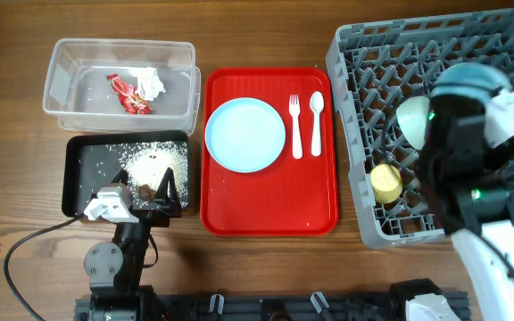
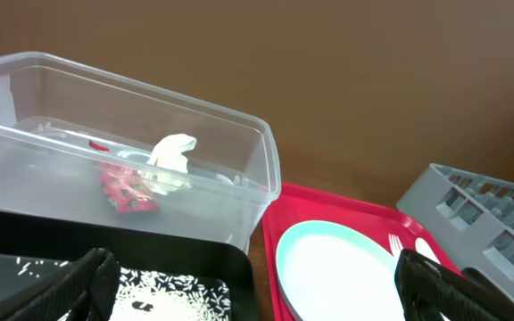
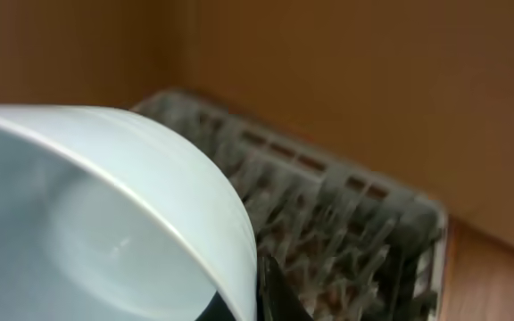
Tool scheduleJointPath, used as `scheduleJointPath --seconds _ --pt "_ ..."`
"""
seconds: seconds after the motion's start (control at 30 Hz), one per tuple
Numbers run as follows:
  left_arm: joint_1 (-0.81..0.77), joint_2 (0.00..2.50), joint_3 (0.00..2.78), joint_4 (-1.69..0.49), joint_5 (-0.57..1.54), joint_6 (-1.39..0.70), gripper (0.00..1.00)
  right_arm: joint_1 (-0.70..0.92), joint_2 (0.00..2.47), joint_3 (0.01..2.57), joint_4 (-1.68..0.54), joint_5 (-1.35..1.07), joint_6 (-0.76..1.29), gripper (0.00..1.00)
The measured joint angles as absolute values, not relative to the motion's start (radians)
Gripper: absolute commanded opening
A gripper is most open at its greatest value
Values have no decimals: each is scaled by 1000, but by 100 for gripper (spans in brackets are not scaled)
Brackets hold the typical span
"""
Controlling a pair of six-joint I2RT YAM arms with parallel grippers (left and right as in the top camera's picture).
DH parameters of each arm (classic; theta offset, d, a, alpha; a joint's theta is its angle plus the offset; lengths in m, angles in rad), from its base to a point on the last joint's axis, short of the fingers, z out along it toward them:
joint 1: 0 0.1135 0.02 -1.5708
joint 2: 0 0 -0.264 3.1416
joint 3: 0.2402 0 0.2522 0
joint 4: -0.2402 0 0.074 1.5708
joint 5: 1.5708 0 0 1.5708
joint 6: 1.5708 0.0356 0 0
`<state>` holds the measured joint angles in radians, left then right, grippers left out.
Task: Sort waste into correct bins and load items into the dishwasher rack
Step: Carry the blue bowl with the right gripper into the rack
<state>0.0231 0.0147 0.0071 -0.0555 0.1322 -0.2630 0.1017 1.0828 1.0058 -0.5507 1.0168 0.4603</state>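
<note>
One view alone, the overhead, is taking in the whole dishwasher rack point(image 1: 471, 36), which is lying at the right. The right wrist camera is catching a large, blurred part of it, and the left wrist camera one grey corner. The flat red serving tray point(image 1: 266, 201) is lying in the middle, the clear tub point(image 1: 87, 85) at the far left, and the black tray point(image 1: 78, 178) just in front of the tub. The plate point(image 1: 245, 134) is resting on the red tray's left half.

The light blue bowl point(image 3: 105, 205) is filling the right wrist view, tilted, with the right gripper point(image 3: 248, 303) pinching its rim above the rack. From overhead the bowl is showing only as a blue dome. The pale green bowl point(image 1: 411, 120) is standing on edge in the rack and the yellow cup point(image 1: 386, 183) is sitting nearer; neither is appearing in a wrist view. The fork point(image 1: 295, 125) and spoon point(image 1: 317, 116) are lying side by side, right of the plate.

The left gripper point(image 2: 257, 261) is hovering over the black tray's near part, its fingers point(image 2: 87, 285) spread wide and holding nothing. That spread is showing plainly in its own camera and from overhead. The red wrapper point(image 2: 123, 192) and white tissue point(image 2: 169, 160) are lying touching in the tub. Loose rice grains point(image 1: 154, 160) and brown bits point(image 1: 145, 189) are lying scattered in the black tray.
</note>
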Motion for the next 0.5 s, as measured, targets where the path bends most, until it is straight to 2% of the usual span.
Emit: scheduleJointPath --seconds 0.23,0.5 --pt "23 14 7 -56 132 -263 100 -91 1381 1007 -173 1119 121 4" --pt "23 14 7 -55 132 -263 100 -228 1594 1006 -15 1142 -104 4"
